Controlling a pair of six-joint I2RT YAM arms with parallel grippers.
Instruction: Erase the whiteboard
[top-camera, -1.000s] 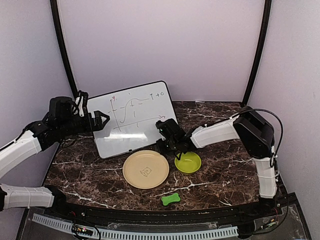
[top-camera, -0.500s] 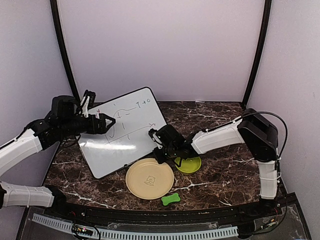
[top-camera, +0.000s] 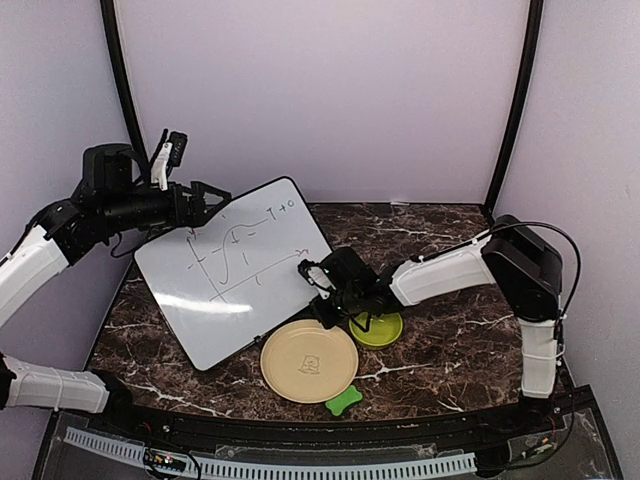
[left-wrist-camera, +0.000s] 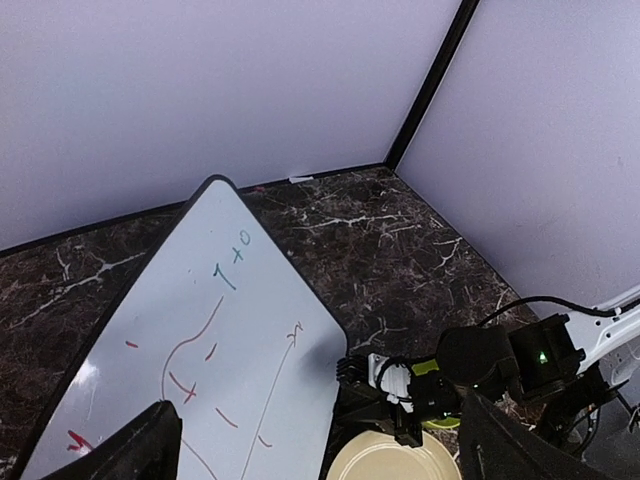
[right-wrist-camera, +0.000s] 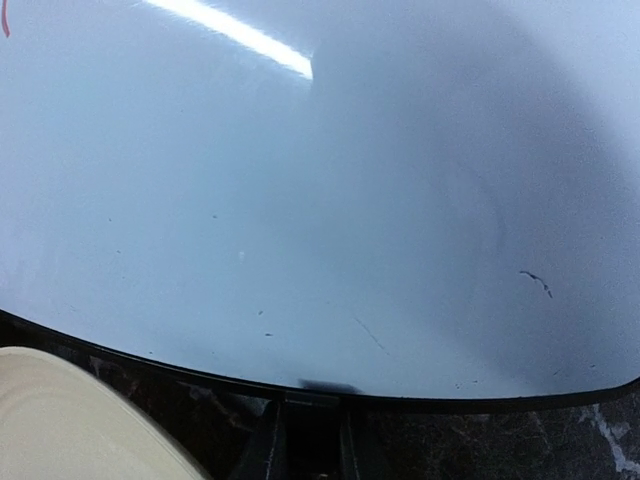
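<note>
The whiteboard (top-camera: 200, 310) is clamped at its 3 o'clock edge by the right gripper (top-camera: 313, 274); the left gripper (top-camera: 212, 196), at 11 o'clock, is seen with jaws apart.

whiteboard (top-camera: 235, 275) reads "t+0", "x" by graph.

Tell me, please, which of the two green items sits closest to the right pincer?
The round lime-green dish, just beside the right pincer; the bone-shaped green piece lies beyond the beige plate.

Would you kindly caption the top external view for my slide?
Marked whiteboard held at its rim by the right gripper; left gripper open above its far edge.
</note>
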